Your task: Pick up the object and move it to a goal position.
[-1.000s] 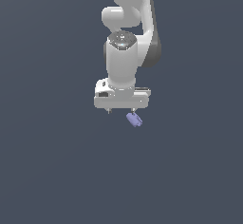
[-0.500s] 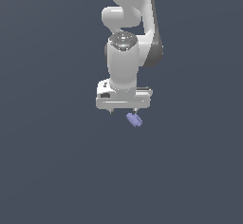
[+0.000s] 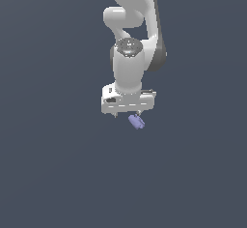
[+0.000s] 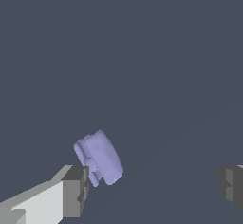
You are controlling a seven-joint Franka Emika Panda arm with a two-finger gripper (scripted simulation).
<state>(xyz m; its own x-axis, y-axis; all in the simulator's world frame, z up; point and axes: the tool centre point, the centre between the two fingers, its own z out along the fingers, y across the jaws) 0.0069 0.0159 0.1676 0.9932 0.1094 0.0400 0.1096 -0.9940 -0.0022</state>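
Note:
The object (image 3: 136, 121) is a tiny lavender-blue stubby piece lying on the dark grey floor, just below the exterior view's right end of the white gripper hand. My gripper (image 3: 127, 114) points down, open and empty, with its fingers spread wide. In the wrist view the object (image 4: 99, 157) lies tilted, close against the inner side of one fingertip (image 4: 75, 190). The other fingertip (image 4: 231, 185) is far off, so the object is well off centre in the gripper (image 4: 154, 187). I cannot tell whether the near finger touches it.
A plain dark grey floor (image 3: 58, 174) fills both views. The white arm (image 3: 130, 38) rises above the gripper. No goal marker or other object shows.
The gripper has come down a little toward the object, still open. The object has not moved.

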